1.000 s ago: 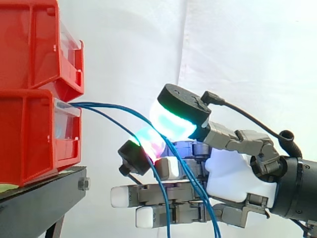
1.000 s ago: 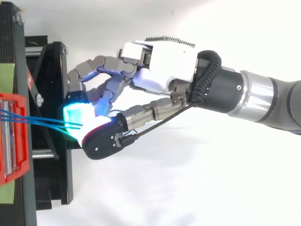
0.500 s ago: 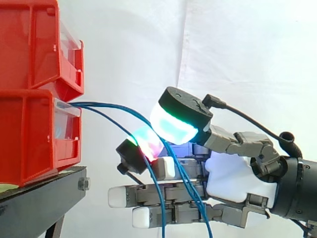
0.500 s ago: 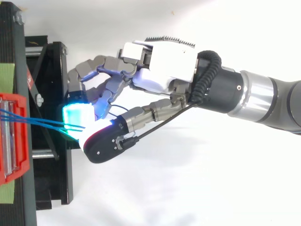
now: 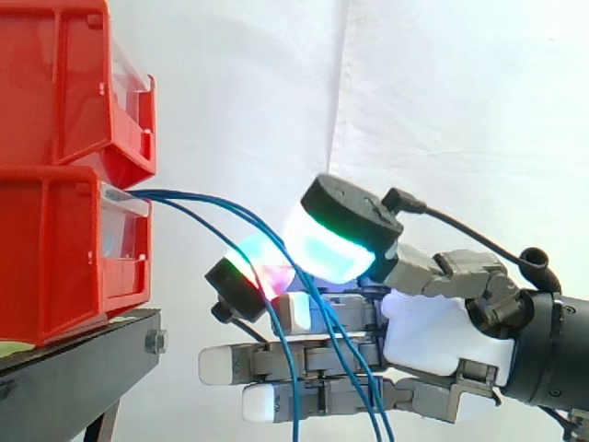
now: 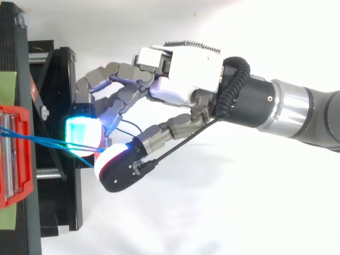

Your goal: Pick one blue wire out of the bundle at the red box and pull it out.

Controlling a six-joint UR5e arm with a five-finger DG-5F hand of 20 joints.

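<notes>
Blue wires (image 5: 179,193) in hand (image 5: 442,333) (red box (image 5: 55,249))

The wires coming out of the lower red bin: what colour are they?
The wires are blue; the side view shows them best, against the white curtain.

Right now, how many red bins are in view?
2: the upper bin is stacked on the lower bin, where the wires come out. More may lie beyond the picture's edge.
</notes>
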